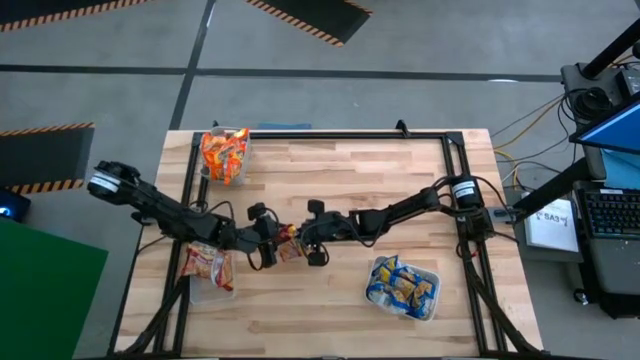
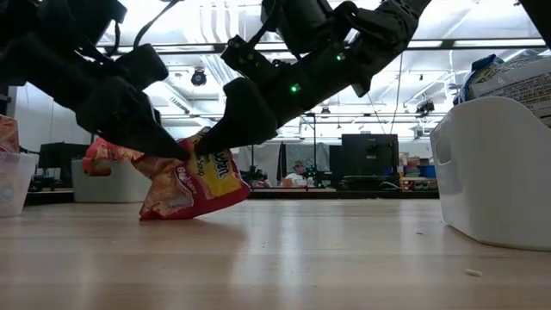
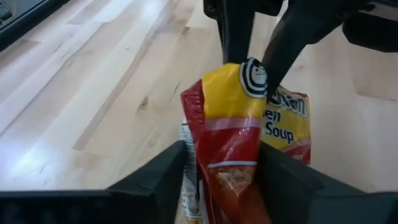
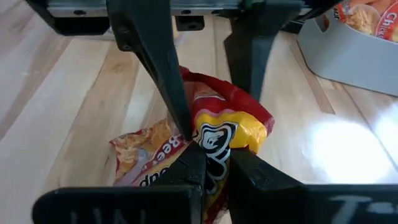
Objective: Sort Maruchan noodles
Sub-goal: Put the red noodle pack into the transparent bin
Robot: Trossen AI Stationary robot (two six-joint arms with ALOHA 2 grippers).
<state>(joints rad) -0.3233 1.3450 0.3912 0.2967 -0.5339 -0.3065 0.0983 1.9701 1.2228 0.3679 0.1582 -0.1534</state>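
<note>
While red packet (image 1: 290, 243) is held upright at table centre, sorting judged well along. Right gripper (image 1: 306, 238) clenched on packet's top edge; left gripper (image 1: 272, 243) straddles lower part, fingers apart, grip not yet made. Rest of packet (image 4: 146, 155) lies beneath. Tubs: orange packs in far-left tub (image 1: 224, 153); red-orange pack in near-left tub (image 1: 207, 268); blue packs in right tub (image 1: 404, 288). One packet left, apparently.

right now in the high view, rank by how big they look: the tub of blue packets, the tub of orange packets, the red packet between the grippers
1. White plastic tub of blue packets, largest.
2. Grey-white plastic tub of orange packets, smaller.
3. Red and yellow crinkly noodle packet, smallest, partly hidden by the left gripper and right gripper.
</note>
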